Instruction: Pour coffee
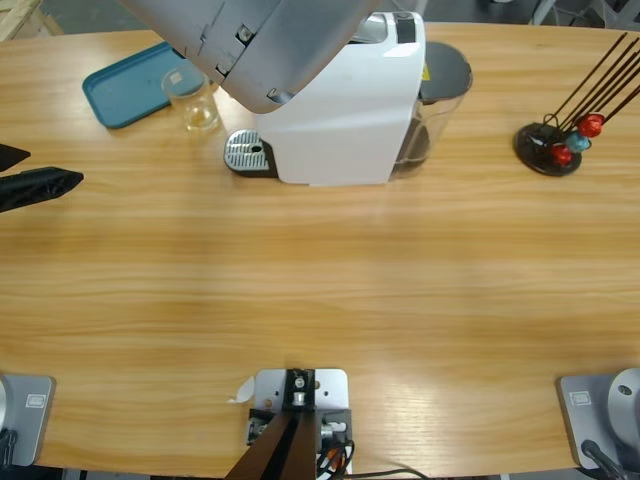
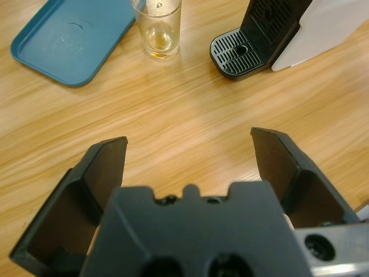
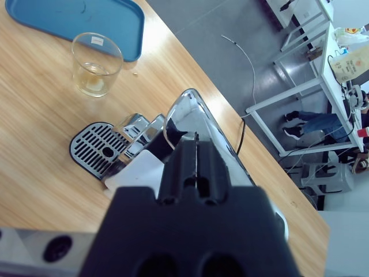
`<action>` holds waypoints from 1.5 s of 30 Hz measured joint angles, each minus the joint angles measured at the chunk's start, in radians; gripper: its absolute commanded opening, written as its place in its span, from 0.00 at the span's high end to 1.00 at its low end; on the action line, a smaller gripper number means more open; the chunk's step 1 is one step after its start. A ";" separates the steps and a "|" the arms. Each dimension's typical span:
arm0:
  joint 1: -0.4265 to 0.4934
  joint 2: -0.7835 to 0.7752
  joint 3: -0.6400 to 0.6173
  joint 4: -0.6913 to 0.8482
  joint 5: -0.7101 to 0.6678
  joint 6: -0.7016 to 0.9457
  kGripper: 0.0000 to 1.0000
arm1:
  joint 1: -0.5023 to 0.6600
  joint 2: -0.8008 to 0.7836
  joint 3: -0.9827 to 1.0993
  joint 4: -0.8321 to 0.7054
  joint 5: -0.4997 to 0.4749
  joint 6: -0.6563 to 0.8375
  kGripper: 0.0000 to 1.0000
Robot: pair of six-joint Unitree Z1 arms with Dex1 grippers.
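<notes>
The left gripper (image 2: 189,151) hovered low over the bare desk (image 1: 320,290), pointed toward the coffee machine (image 1: 340,110), its fingers (image 2: 106,164) spread wide with nothing between them. In the high view it showed only as black tips (image 1: 40,187) at the picture's edge, well apart from the machine. The right arm (image 1: 260,45) hung above the machine as a large silver elbow; its gripper (image 3: 196,151) pointed down at the machine's chrome top (image 3: 190,115), the two fingers pressed together and holding nothing.

A small clear glass (image 1: 192,100) stood upright on the desk just beside the machine's drip grate (image 1: 248,152), near the edge of a blue tray (image 1: 135,85). The wrist views showed what the high view barely did: only a thin amber film of coffee (image 2: 159,43) lay at the bottom of the glass. The right wrist view showed the floor and white benches (image 3: 300,75) beyond the desk. Only the high view showed a black capsule stand (image 1: 548,148) with red and blue capsules on the machine's far side.
</notes>
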 measured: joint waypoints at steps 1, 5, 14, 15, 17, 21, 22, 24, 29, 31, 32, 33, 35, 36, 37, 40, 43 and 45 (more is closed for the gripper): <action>0.000 -0.001 0.000 0.000 0.000 0.000 0.11 | 0.000 0.000 0.000 -0.001 0.000 0.000 1.00; 0.000 -0.007 0.005 0.000 -0.010 0.000 0.11 | 0.000 0.000 0.000 -0.005 0.000 0.000 1.00; 0.000 -0.009 0.006 0.000 -0.015 0.000 0.11 | -0.007 0.003 0.000 -0.016 0.000 0.000 1.00; 0.000 -0.009 0.006 0.000 -0.016 0.000 0.11 | -0.009 0.004 0.000 -0.017 0.000 0.000 1.00; 0.000 -0.009 0.006 0.000 -0.016 0.000 0.11 | -0.017 0.006 0.000 -0.021 0.000 0.000 1.00; 0.000 -0.009 0.006 0.000 -0.016 0.000 0.11 | -0.032 0.010 0.000 -0.027 0.000 0.000 1.00; 0.000 -0.009 0.006 0.000 -0.016 0.000 0.11 | -0.035 0.011 0.000 -0.027 0.000 0.000 1.00; 0.000 -0.009 0.006 0.000 -0.016 0.000 0.11 | -0.038 0.012 0.000 -0.027 0.000 0.000 1.00; 0.000 -0.009 0.006 0.000 -0.016 0.000 0.11 | -0.041 0.014 0.000 -0.029 0.000 0.016 1.00; 0.000 -0.009 0.006 0.000 -0.016 0.000 0.11 | -0.041 0.017 0.001 -0.030 0.000 0.025 1.00; 0.000 -0.009 0.006 0.000 -0.016 0.000 0.11 | -0.041 0.019 0.001 -0.031 0.000 0.029 1.00; 0.000 -0.009 0.006 0.000 -0.016 0.000 0.11 | -0.041 0.021 0.002 -0.031 0.000 0.033 1.00; 0.000 -0.009 0.006 0.000 -0.016 0.000 0.11 | -0.041 0.024 0.003 -0.034 0.000 0.039 1.00; 0.000 -0.009 0.006 0.000 -0.016 0.000 0.11 | -0.041 0.025 0.004 -0.034 0.000 0.043 1.00; 0.000 -0.009 0.006 0.000 -0.016 0.000 0.11 | -0.041 0.025 0.005 -0.036 0.000 0.046 1.00; 0.000 -0.009 0.006 0.000 -0.017 0.000 0.11 | -0.041 0.025 0.010 -0.044 0.000 0.053 1.00; 0.000 -0.013 0.006 0.000 -0.017 0.000 0.11 | -0.041 0.026 0.015 -0.051 0.001 0.063 1.00; 0.000 -0.015 0.006 0.000 -0.017 0.000 0.11 | -0.041 0.026 0.018 -0.057 0.001 0.070 1.00</action>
